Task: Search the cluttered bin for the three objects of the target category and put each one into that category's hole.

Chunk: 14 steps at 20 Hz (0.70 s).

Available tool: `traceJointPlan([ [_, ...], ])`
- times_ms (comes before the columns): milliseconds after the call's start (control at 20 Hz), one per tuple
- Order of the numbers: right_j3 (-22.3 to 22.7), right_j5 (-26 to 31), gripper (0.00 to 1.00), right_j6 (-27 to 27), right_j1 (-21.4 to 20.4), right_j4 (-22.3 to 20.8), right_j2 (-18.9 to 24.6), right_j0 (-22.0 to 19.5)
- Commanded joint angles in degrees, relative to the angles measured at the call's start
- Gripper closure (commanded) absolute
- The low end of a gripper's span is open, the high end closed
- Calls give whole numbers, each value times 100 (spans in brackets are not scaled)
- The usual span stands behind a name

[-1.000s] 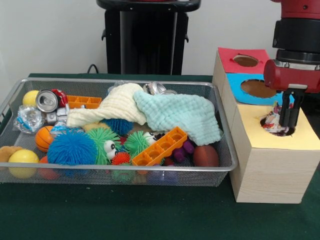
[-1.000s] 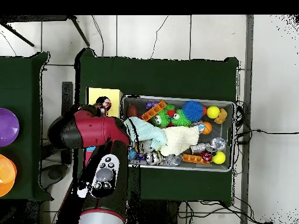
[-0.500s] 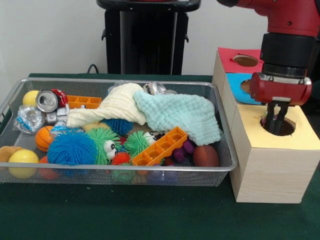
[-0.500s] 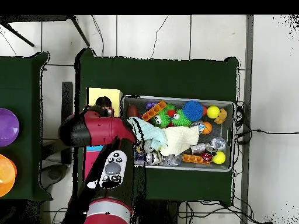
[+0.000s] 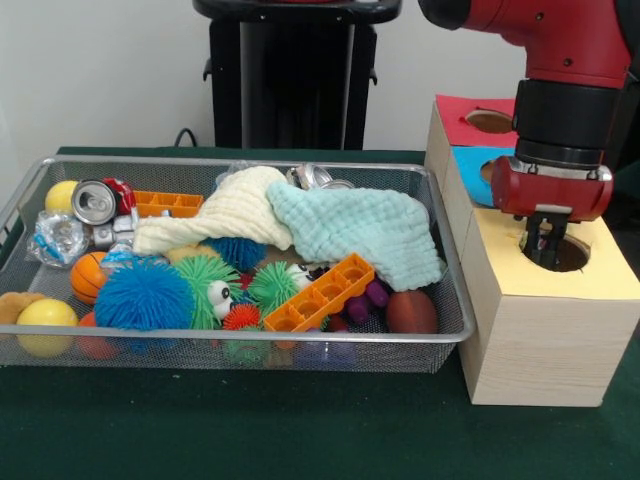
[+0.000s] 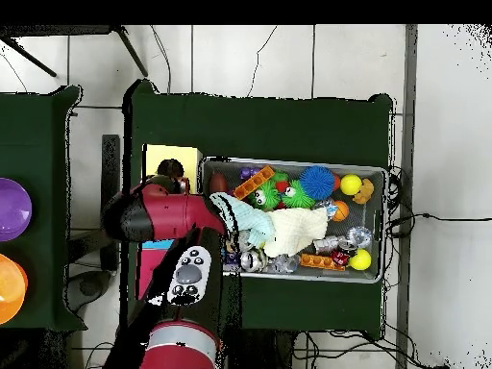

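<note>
The gripper has come down a little since a second ago and hangs over the hole in the yellow section of the sorting box; whether it is parted or closed cannot be told. The crumpled wrapper it held there can still be seen between the fingers. The wire bin to the left stays cluttered.

Downward-angled front view, straight-down overhead; shared wire bin.

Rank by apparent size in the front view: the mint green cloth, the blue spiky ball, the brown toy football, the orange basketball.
1. mint green cloth
2. blue spiky ball
3. brown toy football
4. orange basketball, close in size to the football and partly hidden, so their order is unsure.
</note>
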Motion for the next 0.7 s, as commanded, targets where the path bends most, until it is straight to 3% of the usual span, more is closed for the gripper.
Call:
traceJointPlan([
  [50,1252,500,100,531,288,-339,461,-280],
  [350,1485,477,100,714,-408,-134,651,-388],
  [700,1221,696,100,841,-1027,14,475,-186],
])
